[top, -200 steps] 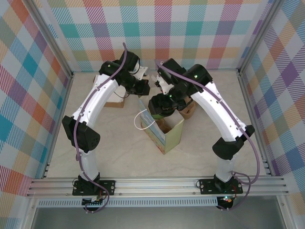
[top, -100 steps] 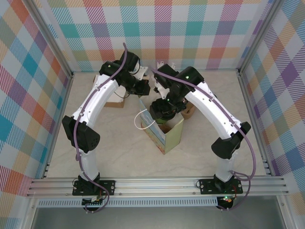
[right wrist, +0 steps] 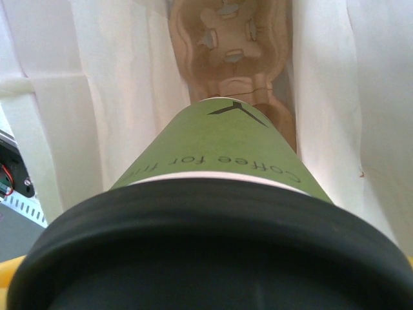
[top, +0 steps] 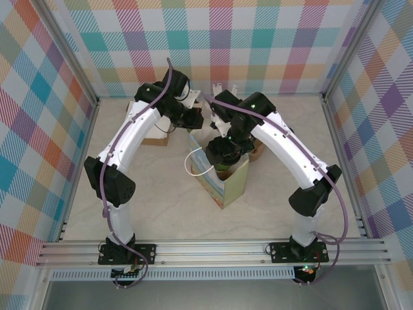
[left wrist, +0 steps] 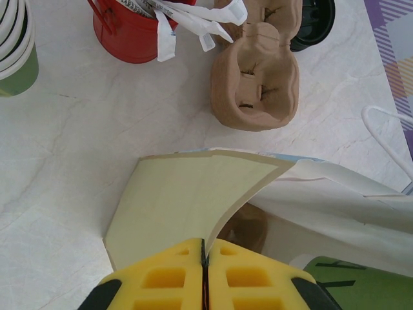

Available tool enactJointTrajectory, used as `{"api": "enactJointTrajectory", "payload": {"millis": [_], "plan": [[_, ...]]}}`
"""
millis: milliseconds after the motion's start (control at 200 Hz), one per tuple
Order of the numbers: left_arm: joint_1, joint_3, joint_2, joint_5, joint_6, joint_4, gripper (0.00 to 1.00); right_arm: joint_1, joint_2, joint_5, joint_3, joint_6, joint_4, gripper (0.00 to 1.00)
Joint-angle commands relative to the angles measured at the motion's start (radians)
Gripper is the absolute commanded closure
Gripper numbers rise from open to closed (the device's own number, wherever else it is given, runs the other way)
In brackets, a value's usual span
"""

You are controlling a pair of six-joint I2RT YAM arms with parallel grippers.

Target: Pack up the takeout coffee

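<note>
The takeout coffee [right wrist: 219, 152] is hanging inside the paper bag [top: 232, 185] at the top view's centre, with 1 cup carrier [right wrist: 229, 39] lying beyond it in the bag. Across the left wrist view's upper part, another carrier [left wrist: 255, 84] is lying right of the cup of sticks [left wrist: 126, 35].

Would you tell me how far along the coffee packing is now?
Done: the left gripper holds the paper bag open, and a cup carrier lies inside. In hand: the right gripper holds the takeout coffee inside the bag. Left: seat it, release.
</note>
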Motion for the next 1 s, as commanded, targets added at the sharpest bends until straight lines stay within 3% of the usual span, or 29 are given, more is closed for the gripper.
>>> {"api": "enactJointTrajectory", "payload": {"millis": [0, 500, 995], "plan": [[-0.006, -0.011, -0.007, -0.003, 0.014, -0.010, 0.92, -0.004, -0.020, 0.005, -0.026, -0.026, -0.186, 0.14], [-0.008, -0.013, -0.006, -0.045, 0.013, -0.025, 0.92, -0.028, -0.029, -0.057, 0.030, -0.045, -0.184, 0.14], [-0.009, -0.046, -0.018, -0.061, 0.031, -0.022, 0.91, -0.105, -0.094, -0.099, -0.069, -0.076, -0.169, 0.14]]}}
